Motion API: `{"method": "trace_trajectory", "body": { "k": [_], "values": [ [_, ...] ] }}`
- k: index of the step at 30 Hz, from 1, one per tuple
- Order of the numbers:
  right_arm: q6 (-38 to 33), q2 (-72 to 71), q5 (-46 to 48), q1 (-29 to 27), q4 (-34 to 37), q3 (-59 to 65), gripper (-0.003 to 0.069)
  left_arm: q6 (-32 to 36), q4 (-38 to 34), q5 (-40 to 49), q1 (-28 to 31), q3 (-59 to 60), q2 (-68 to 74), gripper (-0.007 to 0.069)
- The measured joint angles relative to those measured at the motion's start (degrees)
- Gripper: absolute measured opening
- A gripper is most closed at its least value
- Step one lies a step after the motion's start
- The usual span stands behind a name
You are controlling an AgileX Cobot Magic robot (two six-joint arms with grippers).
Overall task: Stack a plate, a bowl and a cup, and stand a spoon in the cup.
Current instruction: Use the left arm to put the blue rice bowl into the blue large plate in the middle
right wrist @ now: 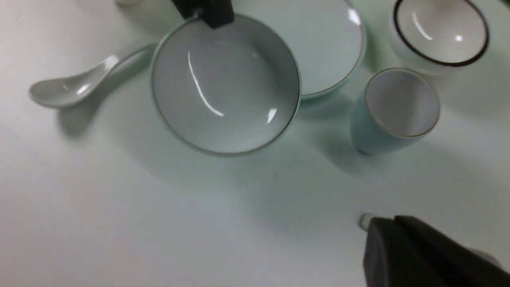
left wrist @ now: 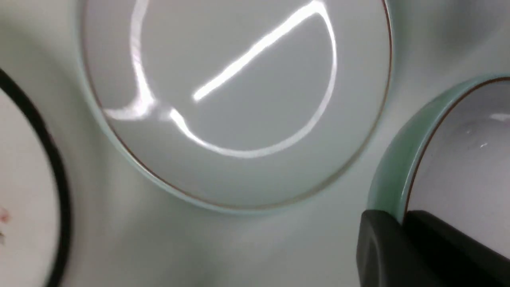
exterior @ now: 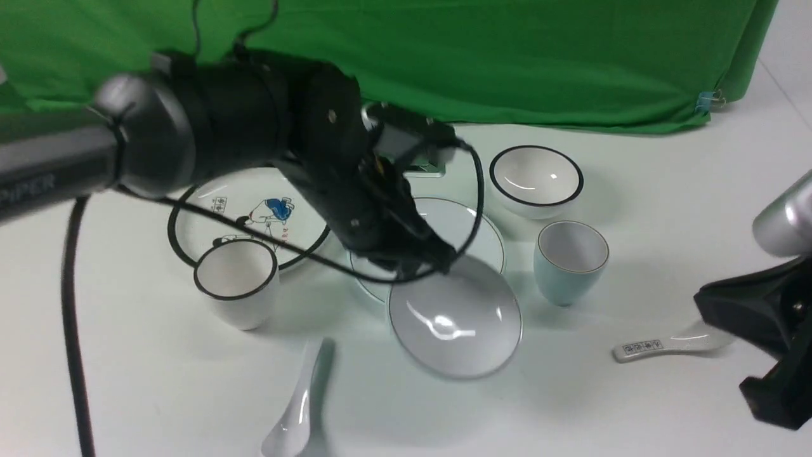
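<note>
Now the left gripper (exterior: 438, 261) is clenched on the bowl (exterior: 455, 320), pinching its rim at 11 o'clock. The bowl overlaps the plate (exterior: 453, 219) at the plate's 6 o'clock edge. The cup (exterior: 569, 263) stands at the plate's 3 o'clock, and the spoon (exterior: 295, 412) lies at the bowl's 8 o'clock. The right gripper (exterior: 713, 308), closed, hangs at the cup's 4 o'clock.
</note>
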Motion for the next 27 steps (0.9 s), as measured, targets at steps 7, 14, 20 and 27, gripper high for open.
{"method": "trace_trajectory", "body": {
  "k": [7, 14, 20, 27],
  "values": [
    [0.0, 1.57, 0.32, -3.59, -1.43, -2.12, 0.0038, 5.36, -7.52, 2.5, 7.43, -9.57, 3.27, -0.0009],
    [-0.06, 9.01, 0.13, -4.19, -1.74, -2.25, 0.0038, 6.0, -13.56, 3.08, 11.05, -13.63, 14.1, -0.0009],
    [-0.06, 17.43, 0.74, -5.18, -2.14, -3.76, 0.0017, 6.01, -14.61, -1.44, 11.88, -14.09, 19.06, -0.0009],
    [-0.06, 26.84, 0.86, -11.8, -2.31, -11.23, 0.0014, 6.06, -15.64, -4.85, 12.02, -14.29, 19.72, -0.0009]
  ]
}}
